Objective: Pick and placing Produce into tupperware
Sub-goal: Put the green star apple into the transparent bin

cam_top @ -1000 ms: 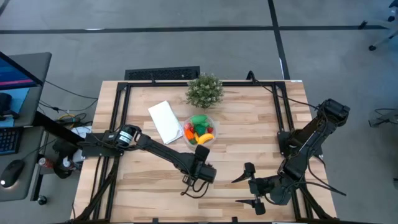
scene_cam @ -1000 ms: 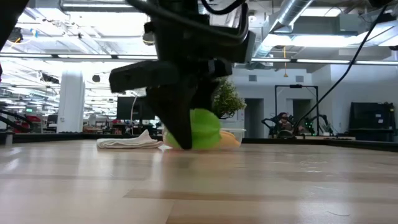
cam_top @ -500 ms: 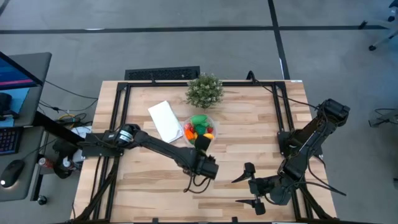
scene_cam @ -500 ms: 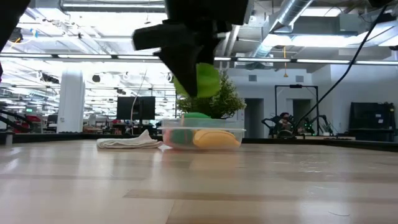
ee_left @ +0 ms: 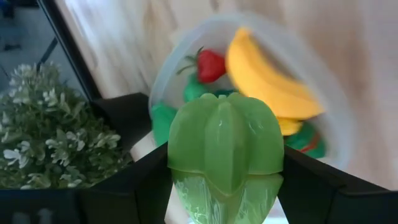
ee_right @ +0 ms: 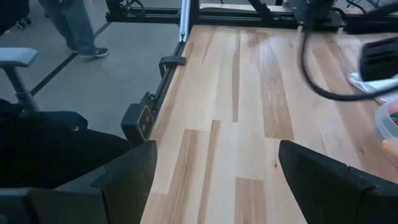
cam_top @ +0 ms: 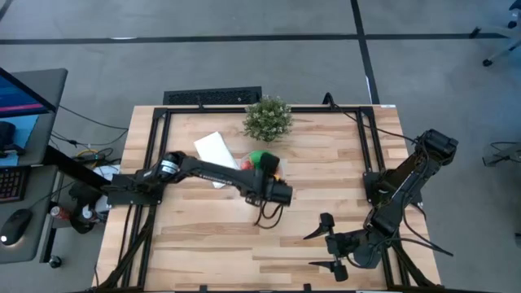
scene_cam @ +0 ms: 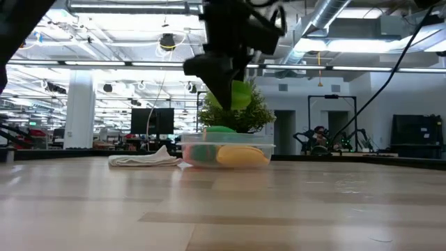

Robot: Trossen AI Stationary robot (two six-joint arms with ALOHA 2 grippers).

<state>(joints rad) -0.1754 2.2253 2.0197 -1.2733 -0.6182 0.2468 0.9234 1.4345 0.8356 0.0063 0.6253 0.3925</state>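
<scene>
While the right gripper (cam_top: 327, 246) waits spread open near the table's front edge, the left gripper (ee_left: 225, 186) hangs just above the tupperware (scene_cam: 226, 153), clenched on a pale green ribbed vegetable (ee_left: 225, 149) wedged between its fingers.

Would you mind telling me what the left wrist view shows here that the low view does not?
Only the left wrist view shows the strawberry and banana from above inside the tupperware. The low view shows the white cloth and the held piece raised above the container. Both show the left gripper shut on the green produce piece, and the potted plant.
</scene>
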